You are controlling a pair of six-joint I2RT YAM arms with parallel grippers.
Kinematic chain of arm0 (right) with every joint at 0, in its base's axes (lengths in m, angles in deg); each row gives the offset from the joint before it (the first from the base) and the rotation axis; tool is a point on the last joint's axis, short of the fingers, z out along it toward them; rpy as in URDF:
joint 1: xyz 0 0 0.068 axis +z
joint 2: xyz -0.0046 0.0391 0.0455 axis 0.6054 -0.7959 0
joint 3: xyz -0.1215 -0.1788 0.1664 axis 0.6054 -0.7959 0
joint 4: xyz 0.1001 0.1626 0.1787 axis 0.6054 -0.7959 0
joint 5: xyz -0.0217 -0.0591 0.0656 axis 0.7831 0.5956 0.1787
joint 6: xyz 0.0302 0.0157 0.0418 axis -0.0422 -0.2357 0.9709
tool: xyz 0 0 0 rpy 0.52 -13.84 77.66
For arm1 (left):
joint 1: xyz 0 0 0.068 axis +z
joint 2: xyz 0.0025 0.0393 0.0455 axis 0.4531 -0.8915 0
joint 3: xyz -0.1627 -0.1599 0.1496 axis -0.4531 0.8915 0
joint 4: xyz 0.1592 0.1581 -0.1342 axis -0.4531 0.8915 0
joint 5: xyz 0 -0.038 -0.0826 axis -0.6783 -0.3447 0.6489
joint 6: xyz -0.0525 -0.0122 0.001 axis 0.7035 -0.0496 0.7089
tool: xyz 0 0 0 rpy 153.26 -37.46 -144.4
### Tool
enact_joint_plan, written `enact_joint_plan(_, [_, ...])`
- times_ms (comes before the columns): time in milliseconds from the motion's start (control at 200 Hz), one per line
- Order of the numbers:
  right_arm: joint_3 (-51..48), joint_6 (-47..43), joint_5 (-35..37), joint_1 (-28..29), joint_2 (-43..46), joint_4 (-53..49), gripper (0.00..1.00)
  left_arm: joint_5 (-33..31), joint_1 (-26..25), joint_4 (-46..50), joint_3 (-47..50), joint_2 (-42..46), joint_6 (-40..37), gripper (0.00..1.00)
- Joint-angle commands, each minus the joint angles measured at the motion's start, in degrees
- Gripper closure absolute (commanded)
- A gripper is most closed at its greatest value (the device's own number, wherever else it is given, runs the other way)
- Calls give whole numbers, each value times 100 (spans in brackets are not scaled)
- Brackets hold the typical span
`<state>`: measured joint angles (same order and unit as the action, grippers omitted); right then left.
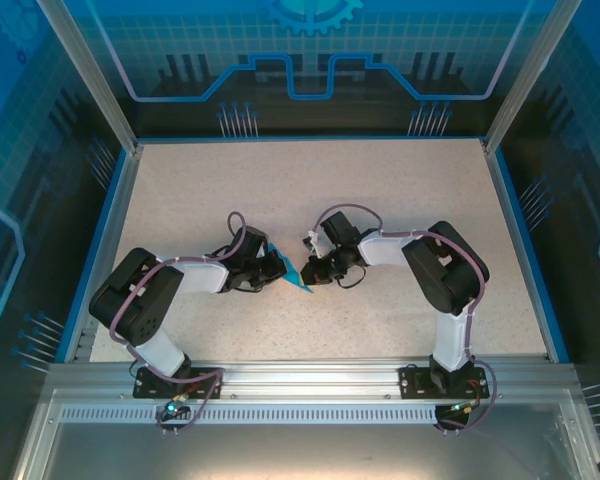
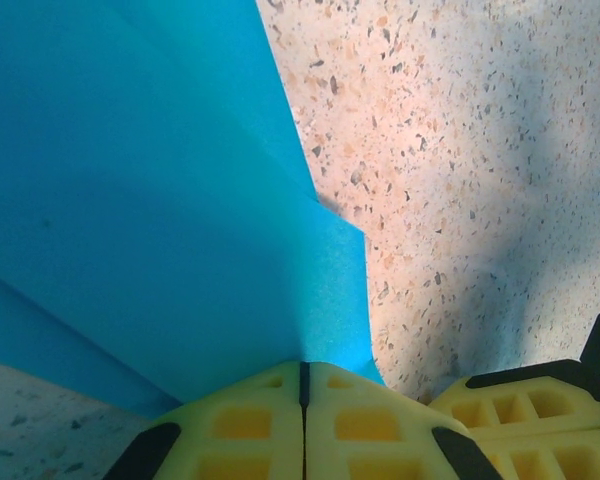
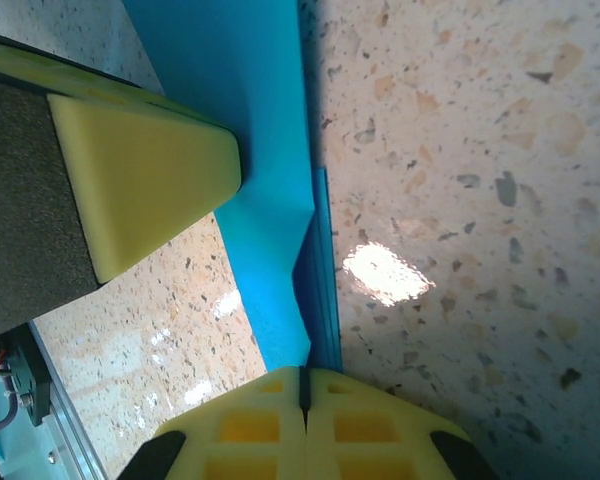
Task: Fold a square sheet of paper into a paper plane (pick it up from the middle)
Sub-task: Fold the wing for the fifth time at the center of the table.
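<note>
The paper (image 1: pixel 298 272) is thin, smooth and bright blue, folded into layers with sharp creases. It sits at the centre of the top view, between the two grippers over the speckled table (image 1: pixel 400 200). The left gripper (image 2: pixel 303 368), its yellow foam pads with square recesses pressed together, pinches a folded edge of the paper at the bottom of its wrist view, and the right gripper (image 3: pixel 303 372) pinches a narrow folded edge likewise. Both arms are bent at the elbow and low over the table, wrists pointing inward towards each other.
</note>
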<state>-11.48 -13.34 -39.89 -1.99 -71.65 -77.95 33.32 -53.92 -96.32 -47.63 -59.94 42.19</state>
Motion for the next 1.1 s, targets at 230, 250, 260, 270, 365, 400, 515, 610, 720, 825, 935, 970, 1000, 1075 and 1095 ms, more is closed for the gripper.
enact_joint_plan(230, [31, 136, 378, 110, 538, -416, 88, -466, 83, 744, -40, -108, 116, 93])
enact_joint_plan(250, [32, 132, 406, 129, 598, -419, 88, -465, 80, 752, -47, -108, 122, 93])
enact_joint_plan(260, [39, 132, 427, 143, 631, -423, 88, -465, 79, 753, -46, -108, 124, 93])
enact_joint_plan(270, [36, 131, 439, 150, 657, -429, 87, -465, 81, 766, -53, -108, 128, 93])
enact_joint_plan(365, [52, 109, 621, 278, 830, -454, 86, -456, 79, 811, -80, -117, 133, 92])
enact_joint_plan(400, [61, 97, 668, 320, 849, -492, 86, -456, 83, 823, -93, -117, 142, 92])
enact_joint_plan(515, [104, 45, 657, 471, 763, -532, 86, -456, 79, 905, -136, -125, 165, 92])
enact_joint_plan(610, [139, 14, 638, 535, 629, -553, 87, -460, 80, 958, -162, -125, 160, 92])
enact_joint_plan(720, [202, 18, 670, 535, 441, -626, 89, -465, 83, 1009, -189, -126, 168, 92])
enact_joint_plan(825, [277, 17, 822, 532, 293, -745, 90, -474, 85, 1054, -224, -127, 169, 92])
enact_joint_plan(935, [272, 34, 891, 480, 213, -761, 90, -479, 80, 1100, -255, -135, 169, 92])
enact_joint_plan(970, [263, 44, 910, 459, 201, -762, 90, -490, 83, 1104, -266, -141, 160, 92])
enact_joint_plan(1000, [253, 51, 912, 433, 194, -751, 90, -491, 86, 1109, -269, -143, 159, 92])
enact_joint_plan(1075, [209, 70, 903, 394, 190, -720, 91, -492, 87, 1128, -286, -152, 152, 92])
enact_joint_plan(1095, [200, 79, 896, 378, 180, -718, 91, -491, 83, 1138, -291, -152, 150, 92])
